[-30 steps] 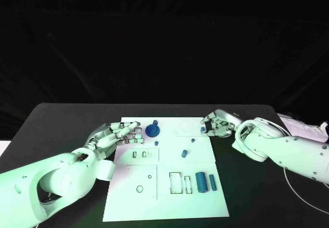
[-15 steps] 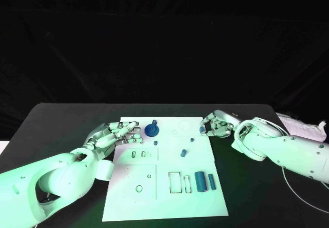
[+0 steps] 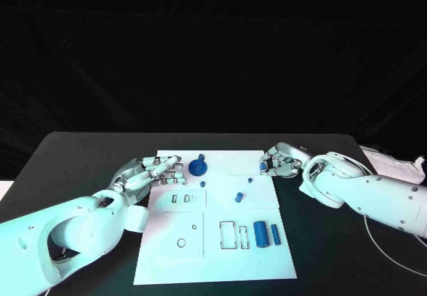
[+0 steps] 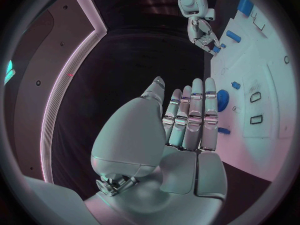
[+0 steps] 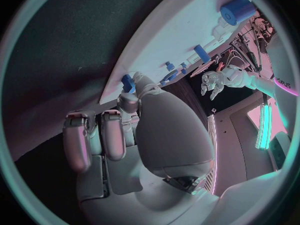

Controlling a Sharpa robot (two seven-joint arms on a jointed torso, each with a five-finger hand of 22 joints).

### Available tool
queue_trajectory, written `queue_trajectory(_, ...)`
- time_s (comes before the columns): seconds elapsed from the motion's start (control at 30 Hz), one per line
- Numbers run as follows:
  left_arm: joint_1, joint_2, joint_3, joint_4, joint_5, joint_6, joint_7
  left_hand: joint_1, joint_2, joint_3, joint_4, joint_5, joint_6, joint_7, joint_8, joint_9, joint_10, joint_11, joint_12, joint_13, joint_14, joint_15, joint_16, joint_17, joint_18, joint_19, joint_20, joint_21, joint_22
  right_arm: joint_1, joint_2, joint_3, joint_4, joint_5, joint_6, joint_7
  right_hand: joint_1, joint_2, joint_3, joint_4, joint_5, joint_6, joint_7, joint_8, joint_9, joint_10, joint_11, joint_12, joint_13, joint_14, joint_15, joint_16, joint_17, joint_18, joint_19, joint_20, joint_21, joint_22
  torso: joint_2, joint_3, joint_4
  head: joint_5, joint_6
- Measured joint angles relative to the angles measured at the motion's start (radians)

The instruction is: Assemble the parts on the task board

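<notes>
Between the right hand's point(image 3: 278, 164) pinching fingertips sits a small blue part point(image 3: 264, 166) at the task board's point(image 3: 213, 259) edge; seating it likely comes next. Left hand point(image 3: 153, 174) holds nothing, fingers straight together beside a blue gear point(image 3: 197, 167).

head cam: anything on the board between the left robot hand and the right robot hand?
In the head view, between the left robot hand and the right robot hand lie the round blue gear-like part and several small blue parts on the white plastic task board.

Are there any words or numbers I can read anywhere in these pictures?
"PUS": only these dark letters read, on the robot's body in the right wrist view; the word's start is hidden.
The task board has outlines and slots, but no words or numbers that can be read.
</notes>
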Motion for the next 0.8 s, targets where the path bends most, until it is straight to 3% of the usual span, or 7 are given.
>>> queue_trajectory(0.23, 0.000, 0.000, 0.000, 0.000, 0.000, 0.000, 0.000, 0.000, 0.000, 0.000, 0.000, 0.000, 0.000, 0.000, 0.000, 0.000, 0.000, 0.000, 0.000, 0.000, 0.000, 0.000, 0.000, 0.000, 0.000, 0.000, 0.000, 0.000, 0.000, 0.000, 0.004, 0.001, -0.005, 0.000, 0.002, 0.003, -0.005, 0.010, 0.032, -0.011, -0.046, 0.047, -0.012, 0.014, 0.003, -0.001, -0.009, -0.001, 0.000, 0.001, -0.008, 0.004, 0.000, 0.000, 0.000, -0.007, 0.000, 0.000, 0.000, 0.0000, 0.0000, 0.000, -0.002)
queue_trajectory(0.37, 0.000, 0.000, 0.000, 0.000, 0.000, 0.000, 0.000, 0.000, 0.000, 0.000, 0.000, 0.000, 0.000, 0.000, 0.000, 0.000, 0.000, 0.000, 0.000, 0.000, 0.000, 0.000, 0.000, 0.000, 0.000, 0.000, 0.000, 0.000, 0.000, 0.000, 0.005, 0.001, -0.006, -0.002, 0.002, 0.003, -0.005, 0.014, 0.048, -0.024, -0.069, 0.051, -0.008, 0.028, 0.005, -0.002, -0.016, -0.002, 0.000, -0.002, -0.016, 0.004, 0.000, 0.000, 0.000, -0.014, 0.000, 0.000, -0.001, 0.0002, 0.0002, -0.001, -0.003)
queue_trajectory(0.67, 0.000, 0.001, 0.000, -0.001, 0.000, 0.000, 0.000, 0.000, 0.000, 0.000, 0.000, 0.000, 0.000, 0.000, 0.000, 0.000, 0.000, 0.000, 0.000, 0.000, 0.000, 0.000, 0.000, 0.000, 0.000, 0.000, 0.000, 0.000, 0.000, 0.000, 0.005, 0.002, -0.008, -0.013, -0.003, -0.001, -0.010, 0.020, 0.054, -0.029, -0.074, 0.051, -0.008, 0.028, 0.005, -0.001, -0.019, -0.004, 0.001, -0.001, -0.017, 0.004, 0.000, 0.000, 0.000, -0.014, 0.000, 0.001, -0.001, 0.0003, -0.0001, 0.000, -0.005)
queue_trajectory(0.8, 0.000, 0.001, 0.000, -0.002, 0.000, 0.000, 0.000, 0.000, 0.000, 0.000, 0.000, 0.000, 0.000, 0.000, 0.000, 0.000, 0.000, 0.000, 0.000, 0.000, 0.000, 0.000, 0.000, 0.001, 0.000, 0.000, 0.000, 0.000, 0.000, -0.002, 0.001, 0.000, 0.023, -0.013, -0.014, -0.009, -0.020, 0.030, 0.062, -0.023, -0.075, 0.051, -0.008, 0.028, 0.005, -0.001, -0.019, -0.009, 0.001, -0.001, -0.017, 0.004, 0.000, 0.000, 0.000, -0.014, 0.000, 0.001, -0.002, 0.0005, -0.0004, 0.000, -0.003)
